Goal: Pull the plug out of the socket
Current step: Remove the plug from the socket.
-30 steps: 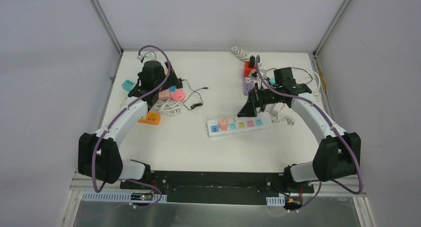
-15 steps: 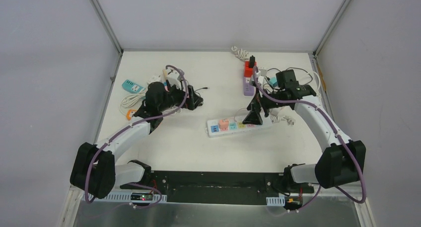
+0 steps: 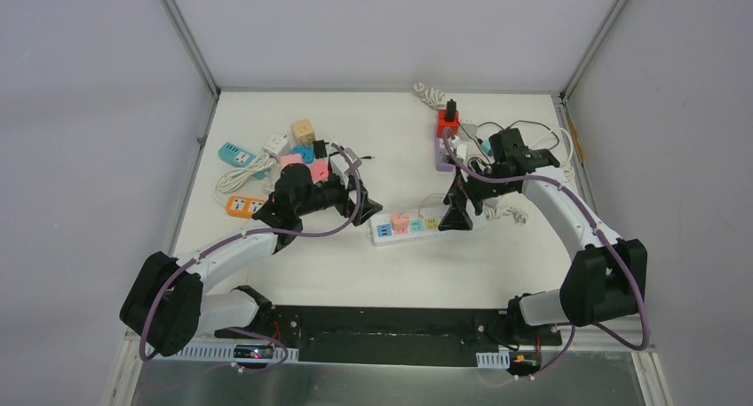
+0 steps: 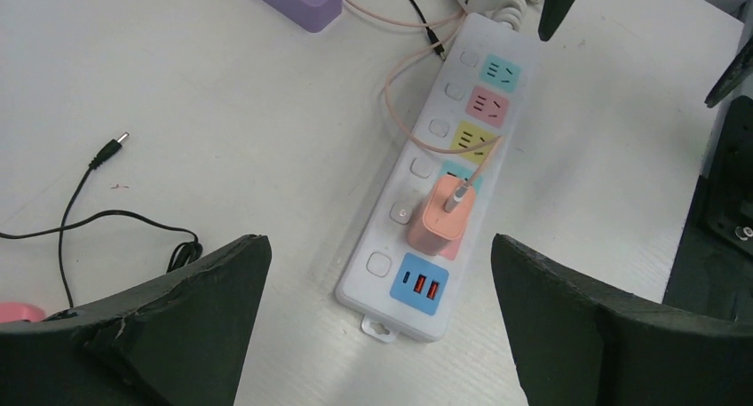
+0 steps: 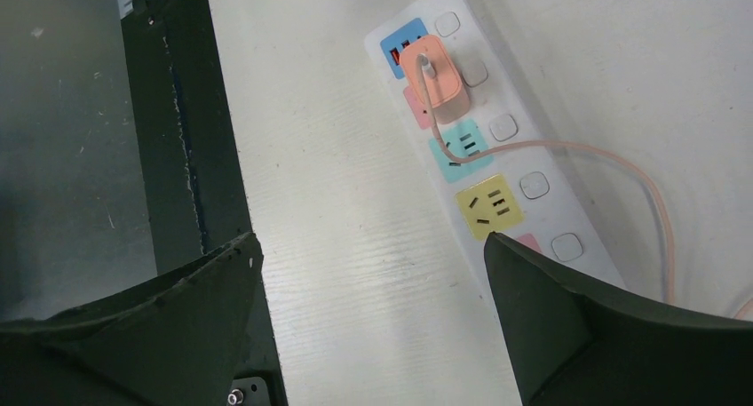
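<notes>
At the near edge of the table (image 3: 355,264) the two arm bases stand side by side, and both arms reach inward toward the white strip (image 3: 431,223), which lies slantwise near the table's middle. The left gripper (image 3: 362,203) hangs just off the strip's USB end, on its left side. Its jaws are fully spread and hold nothing. In the left wrist view the left gripper (image 4: 377,246) frames that end of the strip (image 4: 462,148), and the plug (image 4: 441,218) sits ahead of the fingers (image 4: 151,326), apart from both. The plug (image 3: 400,220), a salmon-pink cube, is seated upright in the first outlet beside the strip's blue USB panel. The right gripper (image 3: 455,216) hangs over the strip's right half, jaws likewise spread to the full and empty. In the right wrist view the right gripper (image 5: 371,242) has one fingertip (image 5: 568,317) overlapping the strip (image 5: 497,126) at its yellow outlet; whether it touches cannot be told. The plug (image 5: 431,73) lies well ahead of those fingers. A thin pink cable (image 4: 404,95) leaves the plug's top and loops along the strip toward its far end. Beyond the strip's right end lie a purple strip (image 3: 441,155) and, farther, a red block (image 3: 444,123). Beyond the strip's USB end, to the left, lie a black lead (image 4: 89,210) and a cluster of coloured adapters (image 3: 302,153).
</notes>
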Controlling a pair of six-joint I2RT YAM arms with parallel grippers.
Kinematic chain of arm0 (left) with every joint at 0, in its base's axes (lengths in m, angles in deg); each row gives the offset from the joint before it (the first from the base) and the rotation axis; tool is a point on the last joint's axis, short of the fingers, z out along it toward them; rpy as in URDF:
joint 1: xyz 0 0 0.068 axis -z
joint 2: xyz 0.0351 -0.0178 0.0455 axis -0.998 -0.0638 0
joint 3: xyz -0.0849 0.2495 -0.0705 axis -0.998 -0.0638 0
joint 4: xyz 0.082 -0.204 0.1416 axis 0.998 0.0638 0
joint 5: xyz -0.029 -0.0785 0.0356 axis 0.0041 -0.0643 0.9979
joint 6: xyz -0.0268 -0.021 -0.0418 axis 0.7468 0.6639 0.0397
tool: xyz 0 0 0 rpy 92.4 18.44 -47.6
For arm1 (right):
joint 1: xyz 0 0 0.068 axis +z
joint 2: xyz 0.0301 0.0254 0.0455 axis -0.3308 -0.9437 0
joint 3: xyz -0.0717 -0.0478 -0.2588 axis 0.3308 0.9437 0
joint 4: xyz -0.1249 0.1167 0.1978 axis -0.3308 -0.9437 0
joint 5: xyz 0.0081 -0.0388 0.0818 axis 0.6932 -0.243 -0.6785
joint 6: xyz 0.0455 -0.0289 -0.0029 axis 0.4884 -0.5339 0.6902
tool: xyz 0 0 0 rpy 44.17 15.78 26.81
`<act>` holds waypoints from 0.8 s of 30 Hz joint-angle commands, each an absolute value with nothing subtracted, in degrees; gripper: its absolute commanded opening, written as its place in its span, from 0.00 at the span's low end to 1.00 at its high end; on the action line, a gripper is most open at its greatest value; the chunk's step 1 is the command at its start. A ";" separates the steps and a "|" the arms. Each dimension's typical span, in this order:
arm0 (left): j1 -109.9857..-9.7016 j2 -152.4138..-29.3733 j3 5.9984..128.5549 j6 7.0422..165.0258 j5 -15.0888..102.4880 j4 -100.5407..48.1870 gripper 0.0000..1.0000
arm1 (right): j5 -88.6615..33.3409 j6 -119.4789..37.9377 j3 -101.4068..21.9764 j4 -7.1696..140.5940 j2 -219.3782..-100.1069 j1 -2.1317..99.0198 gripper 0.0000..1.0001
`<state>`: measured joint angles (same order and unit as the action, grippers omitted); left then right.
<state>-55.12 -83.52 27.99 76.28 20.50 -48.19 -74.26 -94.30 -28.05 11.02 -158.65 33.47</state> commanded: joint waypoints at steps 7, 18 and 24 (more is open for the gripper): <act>-53.47 -79.01 28.95 77.03 23.56 -44.78 0.99 | -74.02 -102.80 -27.06 11.45 -154.18 33.45 1.00; -53.47 -70.98 31.24 84.18 24.00 -36.36 0.99 | -67.12 -95.92 -29.47 21.54 -149.35 34.79 1.00; -53.47 -68.58 32.38 87.66 27.69 -32.36 0.99 | -73.96 -95.77 -31.90 18.01 -153.35 36.82 1.00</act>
